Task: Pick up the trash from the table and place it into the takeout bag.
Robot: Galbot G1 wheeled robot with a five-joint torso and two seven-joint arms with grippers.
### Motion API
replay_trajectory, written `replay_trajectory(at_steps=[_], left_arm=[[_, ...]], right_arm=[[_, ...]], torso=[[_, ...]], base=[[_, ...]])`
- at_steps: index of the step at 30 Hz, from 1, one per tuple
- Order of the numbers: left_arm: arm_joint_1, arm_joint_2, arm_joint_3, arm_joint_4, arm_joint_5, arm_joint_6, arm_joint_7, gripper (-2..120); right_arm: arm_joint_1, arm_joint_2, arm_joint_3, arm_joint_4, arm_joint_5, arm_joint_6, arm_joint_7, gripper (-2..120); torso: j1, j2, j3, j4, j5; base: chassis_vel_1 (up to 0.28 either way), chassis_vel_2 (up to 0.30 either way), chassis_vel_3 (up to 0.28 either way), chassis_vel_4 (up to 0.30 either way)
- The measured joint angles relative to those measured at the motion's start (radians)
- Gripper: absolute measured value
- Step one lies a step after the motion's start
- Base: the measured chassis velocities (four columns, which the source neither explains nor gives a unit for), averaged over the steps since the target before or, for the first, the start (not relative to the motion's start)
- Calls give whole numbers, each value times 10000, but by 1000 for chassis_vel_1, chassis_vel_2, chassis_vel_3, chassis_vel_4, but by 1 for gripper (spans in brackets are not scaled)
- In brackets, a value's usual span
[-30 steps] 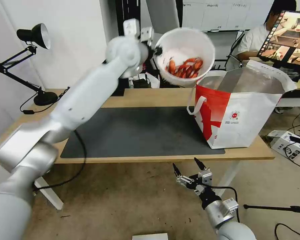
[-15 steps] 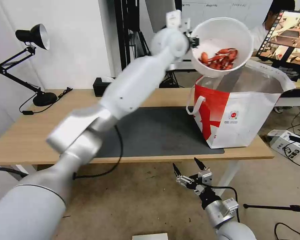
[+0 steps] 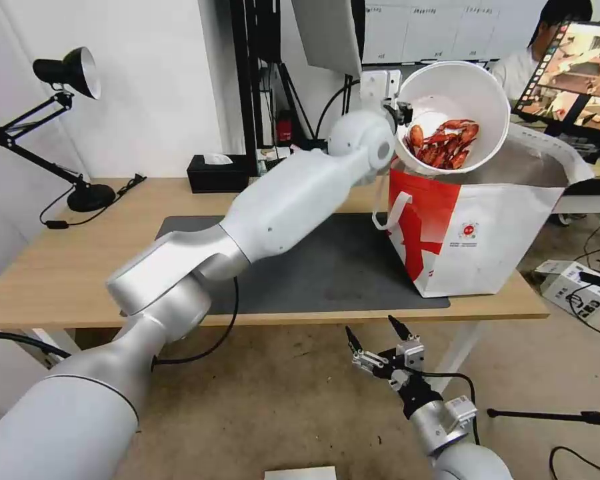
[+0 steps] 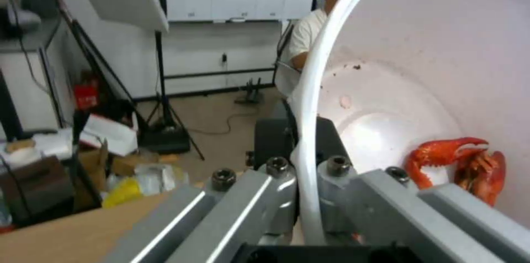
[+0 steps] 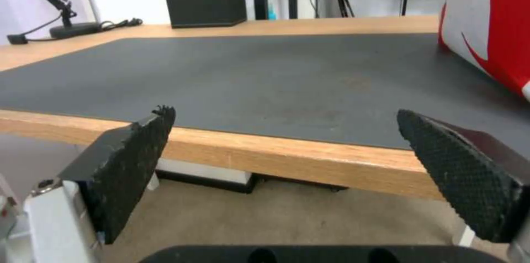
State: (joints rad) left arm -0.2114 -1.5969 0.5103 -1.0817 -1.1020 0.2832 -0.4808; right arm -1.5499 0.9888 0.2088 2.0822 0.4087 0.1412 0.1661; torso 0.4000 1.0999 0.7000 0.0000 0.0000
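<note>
Table (image 3: 60,267) w/ dark mat (image 3: 327,267); left pincer (image 3: 399,113) clamped on bowl (image 3: 453,87) rim over bag (image 3: 487,233), right pincer (image 3: 379,341) agape, empty.

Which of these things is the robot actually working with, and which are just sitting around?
Part of the job: white bowl of crayfish, held by the left claw; takeout bag; table.
Just lying about: desk lamp, black tissue box, idle right claw.

- Glossy white, rounded left arm shell (image 3: 293,200) with small dark screw dots and a silver-grey elbow block.
- Grey metal left gripper (image 4: 301,196) bars topped by dark hex bolts.
- Right gripper (image 5: 309,163): black diamond-textured pads (image 5: 132,155), silver wrist, black cable.
</note>
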Motion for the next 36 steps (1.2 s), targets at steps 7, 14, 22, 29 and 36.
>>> replay_trajectory(at_steps=[7, 14, 22, 29, 36], left_arm=[[396, 20, 337, -147, 1330, -484, 339, 0], [587, 60, 530, -375, 1577, -485, 897, 0], [372, 66, 704, -269, 961, -74, 1818, 0], [389, 163, 953, -242, 939, -13, 2641, 6], [439, 102, 991, -256, 961, -103, 2728, 29]], right_arm=[[0, 0, 0, 0, 0, 0, 0, 100], [0, 0, 0, 0, 0, 0, 0, 100], [0, 0, 0, 0, 0, 0, 0, 100], [0, 0, -1, 0, 0, 0, 0, 100], [0, 0, 0, 0, 0, 0, 0, 100]], torso=[[1, 0, 0, 1, 0], [0, 0, 0, 1, 0], [0, 0, 0, 0, 0], [0, 1, 0, 1, 0], [0, 0, 0, 0, 0]], base=[[0, 0, 0, 0], [0, 0, 0, 0], [0, 0, 0, 0], [0, 0, 0, 0], [0, 0, 0, 0]])
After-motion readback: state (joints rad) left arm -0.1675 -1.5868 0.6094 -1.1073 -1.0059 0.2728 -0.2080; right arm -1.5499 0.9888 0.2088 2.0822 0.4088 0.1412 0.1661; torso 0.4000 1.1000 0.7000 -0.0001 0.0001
